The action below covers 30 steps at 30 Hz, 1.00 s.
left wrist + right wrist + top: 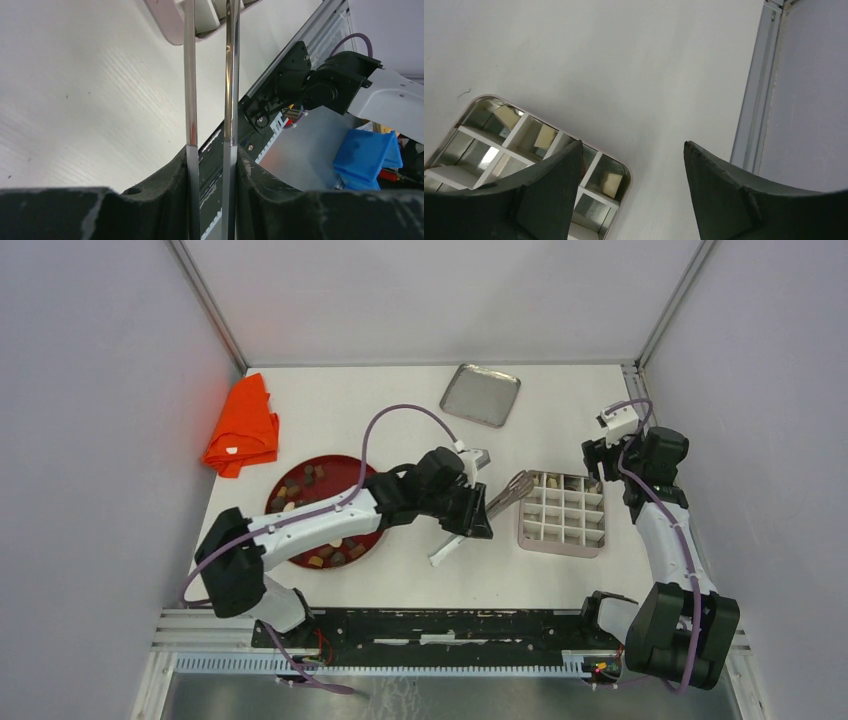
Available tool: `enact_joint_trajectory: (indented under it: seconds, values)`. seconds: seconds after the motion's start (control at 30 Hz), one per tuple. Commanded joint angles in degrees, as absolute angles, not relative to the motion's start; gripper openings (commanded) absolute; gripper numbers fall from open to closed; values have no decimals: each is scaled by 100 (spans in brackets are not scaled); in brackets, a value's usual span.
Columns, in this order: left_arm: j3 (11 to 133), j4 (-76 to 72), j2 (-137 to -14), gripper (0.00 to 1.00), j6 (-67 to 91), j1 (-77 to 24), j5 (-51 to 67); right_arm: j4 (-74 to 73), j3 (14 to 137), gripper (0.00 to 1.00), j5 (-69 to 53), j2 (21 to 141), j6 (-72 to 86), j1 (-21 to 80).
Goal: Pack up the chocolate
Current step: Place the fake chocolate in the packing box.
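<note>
Orange cloth (240,430) sits far left, and next to it is the red plate (335,468), where most of the chocolate (300,480) lies in a loose scatter of dark, tan and pale bites. The left arm reaches across that plate, and the left gripper (212,165) is clamped on a pair of metal tongs (508,492), squeezing the two blades near together. The tong tips hover at the far-left corner of the divided box (560,550); whether they carry a piece, I can't tell. These bites look light, hard and smooth, so they'd likely slip under a hard pinch. Best to take one across its flat sides, gently. A few tan pieces already sit in the box's compartments. Far right, the right gripper (631,145) hangs beside the box's corner, fingers wide apart, holding nothing.
</note>
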State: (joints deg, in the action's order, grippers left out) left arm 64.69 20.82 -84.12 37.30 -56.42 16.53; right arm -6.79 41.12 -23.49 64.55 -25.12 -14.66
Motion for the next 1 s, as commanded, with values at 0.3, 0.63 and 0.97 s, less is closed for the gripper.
enact_joint_trajectory:
  seconds: [0.3,0.63,0.97]
  values:
    - [8040,1834,-10103,2,2897,-6011,851,-386,4271,80,-1908,6428,-2276,-1520]
    - [8261,2366,-10410,5,2691,-6187,546,-402,4280,80,-1968,6438,-2303,-1516]
    - [8470,2627,-10581,12,2537,-6215,335,-410,4273,80,-2004,6452,-2320,-1519]
